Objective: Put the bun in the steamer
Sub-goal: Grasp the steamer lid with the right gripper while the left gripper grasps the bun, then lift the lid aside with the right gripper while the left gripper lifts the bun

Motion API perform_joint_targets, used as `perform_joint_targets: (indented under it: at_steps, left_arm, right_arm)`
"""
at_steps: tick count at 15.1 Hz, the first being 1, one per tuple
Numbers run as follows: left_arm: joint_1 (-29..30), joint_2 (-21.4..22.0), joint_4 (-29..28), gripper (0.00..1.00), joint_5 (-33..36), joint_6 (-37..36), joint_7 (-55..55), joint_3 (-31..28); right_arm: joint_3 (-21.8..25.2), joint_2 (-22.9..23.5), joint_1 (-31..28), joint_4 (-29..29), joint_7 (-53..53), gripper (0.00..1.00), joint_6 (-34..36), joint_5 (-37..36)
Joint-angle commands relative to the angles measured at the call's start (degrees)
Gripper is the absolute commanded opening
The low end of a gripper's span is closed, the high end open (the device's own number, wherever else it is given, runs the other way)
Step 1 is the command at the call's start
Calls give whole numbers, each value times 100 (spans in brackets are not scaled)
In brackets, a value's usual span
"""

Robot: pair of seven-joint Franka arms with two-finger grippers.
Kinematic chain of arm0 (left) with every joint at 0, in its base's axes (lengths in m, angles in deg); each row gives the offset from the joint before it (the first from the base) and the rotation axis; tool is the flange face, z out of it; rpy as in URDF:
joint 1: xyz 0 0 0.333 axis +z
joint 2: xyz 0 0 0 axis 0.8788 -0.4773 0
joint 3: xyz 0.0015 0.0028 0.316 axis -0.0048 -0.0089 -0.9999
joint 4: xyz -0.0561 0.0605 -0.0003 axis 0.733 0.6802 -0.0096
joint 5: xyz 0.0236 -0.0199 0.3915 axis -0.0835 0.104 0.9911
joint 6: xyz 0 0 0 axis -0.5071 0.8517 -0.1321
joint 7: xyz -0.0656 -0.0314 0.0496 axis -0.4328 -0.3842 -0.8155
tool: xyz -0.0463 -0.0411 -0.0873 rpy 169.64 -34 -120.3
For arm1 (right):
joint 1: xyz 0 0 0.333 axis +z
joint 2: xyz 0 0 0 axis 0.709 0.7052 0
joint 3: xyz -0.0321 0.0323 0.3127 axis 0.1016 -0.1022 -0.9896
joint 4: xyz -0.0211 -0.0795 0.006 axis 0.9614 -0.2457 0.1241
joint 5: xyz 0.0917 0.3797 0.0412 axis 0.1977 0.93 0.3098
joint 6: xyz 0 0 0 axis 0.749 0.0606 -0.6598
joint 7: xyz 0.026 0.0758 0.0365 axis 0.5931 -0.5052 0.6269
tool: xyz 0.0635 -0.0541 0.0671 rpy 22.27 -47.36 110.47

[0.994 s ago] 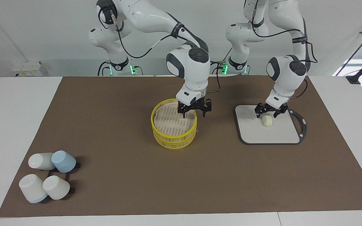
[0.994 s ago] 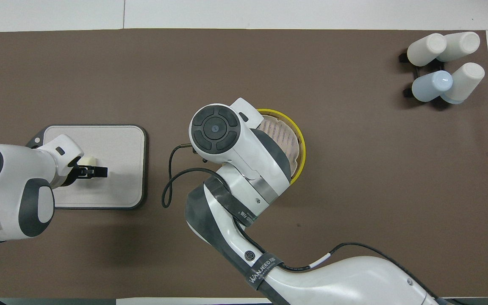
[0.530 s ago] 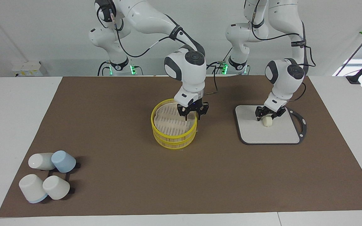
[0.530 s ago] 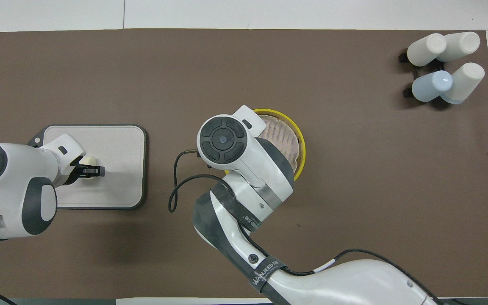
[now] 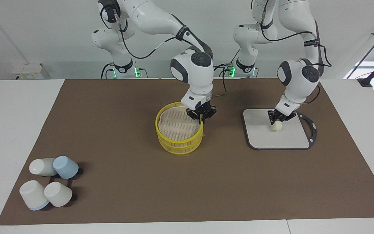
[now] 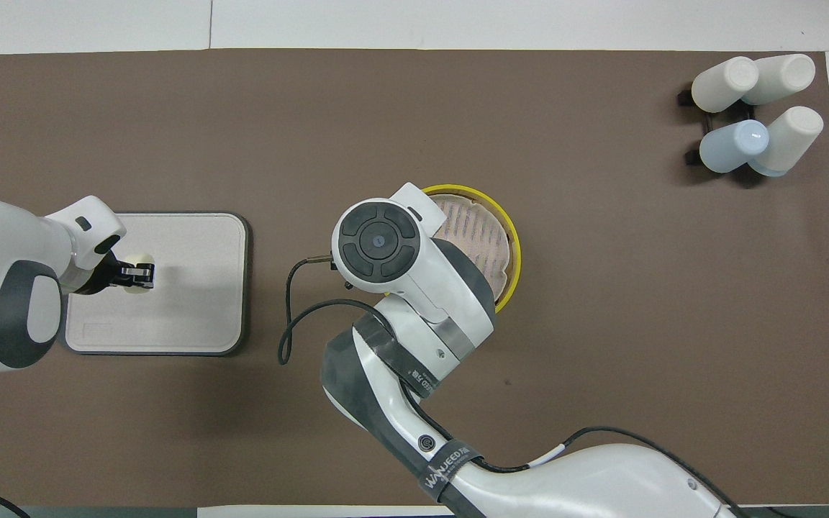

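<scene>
On the white cutting board (image 5: 287, 138) toward the left arm's end of the tabletop (image 5: 18, 107), the bun (image 5: 276, 126) sits upright, cream-white, about mid-board. Left gripper (image 5: 277, 119) is down on it, jaws clenched around the bun's upper part; the bun's base looks to be touching the board, though I cannot tell for sure. In the overhead view the left gripper (image 6: 134, 274) shows black fingertips over the middle of the bun (image 6: 142, 260).

Steamer (image 5: 179, 131) is mid-mat, yellow-rimmed, two tiers stacked, with a whitish slatted disc (image 5: 177, 126) on top. It is well apart from the board, toward the right arm's end from it. Right gripper (image 5: 201, 119) is at the steamer's rim on the side toward the cutting board, jaws drawn close together on that rim. In the overhead view the right arm's wrist covers that part of the steamer (image 6: 512, 253), so the grip is hidden there.

Brown mat (image 5: 125, 182) covers most of the tabletop. Four upturned cups (image 5: 49, 185), three white and one pale blue, cluster on a black rack at the right arm's end, farther from the robots than the steamer.
</scene>
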Motion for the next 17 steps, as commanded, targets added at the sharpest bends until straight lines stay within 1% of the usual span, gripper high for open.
perform_joint_targets:
  at_steps: [1, 3, 5, 7, 10, 11, 12, 13, 15, 17]
  left_arm:
    - [-43, -34, 1197, 30, -83, -1419, -59, -14]
    - [-43, 1, 1857, 30, -154, -2212, -156, -5]
    - [-43, 71, 2271, 30, -163, -2644, -349, 12]
    - [-52, 89, 2378, 30, -320, -2699, -752, 152]
    - [-95, 80, 2352, 30, -339, -2322, -2121, 827]
    - [-253, 28, 2335, 30, -339, -2112, -2708, 1030]
    - [-593, -42, 2326, 30, -330, -1840, -3375, 1101]
    - [-1049, -243, 2334, 30, -330, -1507, -3991, 1093]
    - [-1727, -621, 2370, 30, -295, -935, -4890, 1093]
    - [-2387, -1104, 2326, 30, -268, -84, -5629, 1085]
  right_arm:
    - [18, -152, -95, -70, 11, 0, 320, -9]
    - [27, -29, -226, -728, -94, 0, 1065, -44]
    - [27, -125, -585, -1098, -593, 0, 1743, 8]
    - [36, -528, -1094, -1100, -1426, 0, 2349, 192]
    - [54, -941, -1806, -1039, -2666, 0, 3237, 255]
    - [62, -1047, -2070, -995, -3122, 0, 3431, 246]
    - [62, -1135, -2351, -934, -3579, 0, 3555, 237]
    - [62, -1232, -2615, -855, -4036, 0, 3661, 228]
    - [71, -1364, -3133, -740, -4828, 0, 3828, 185]
    - [80, -1400, -3425, -722, -5340, 0, 3986, 141]
